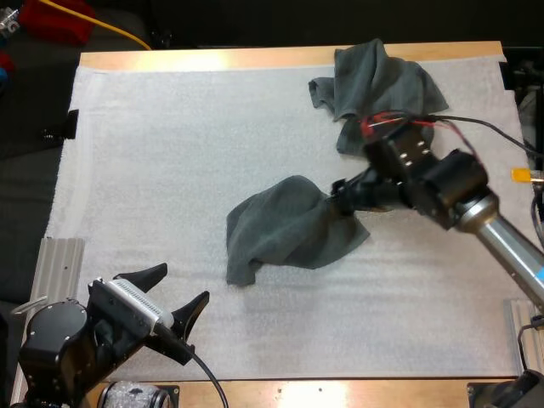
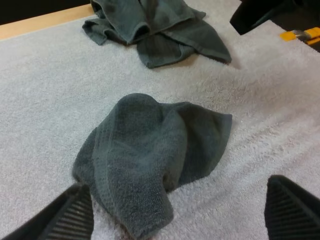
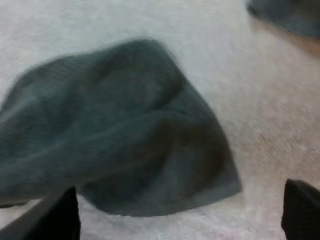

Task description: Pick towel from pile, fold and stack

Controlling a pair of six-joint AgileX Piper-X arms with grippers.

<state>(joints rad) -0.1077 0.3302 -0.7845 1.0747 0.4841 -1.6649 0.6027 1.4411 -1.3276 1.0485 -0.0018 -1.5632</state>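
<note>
From the high view, the left arm (image 1: pixel 59 344) sits low at the near left corner of the white mat (image 1: pixel 170 153), angled to the right. The left gripper (image 1: pixel 184 286) has its two fingers spread wide over bare mat, well apart from any cloth. The right arm (image 1: pixel 501 234) reaches in from the right edge and slants toward the middle. The right gripper (image 1: pixel 338 197) is at the right edge of the crumpled towel (image 1: pixel 280 229), which lies near the mat's centre. A second towel (image 1: pixel 374 85) lies bunched at the far right, partly over the strip of wooden table (image 1: pixel 255 58) beyond the mat.

In the left wrist view, the left gripper's fingers (image 2: pixel 70 217) stand far apart and hold nothing. The crumpled towel (image 2: pixel 150 160) is heaped just ahead of them and the second towel (image 2: pixel 155 30) lies farther off by the table's edge.

In the right wrist view, the right gripper's fingers (image 3: pixel 60 215) are likewise parted and clamp nothing. The crumpled towel (image 3: pixel 115 130) lies on the mat just beyond them, close to one fingertip.
</note>
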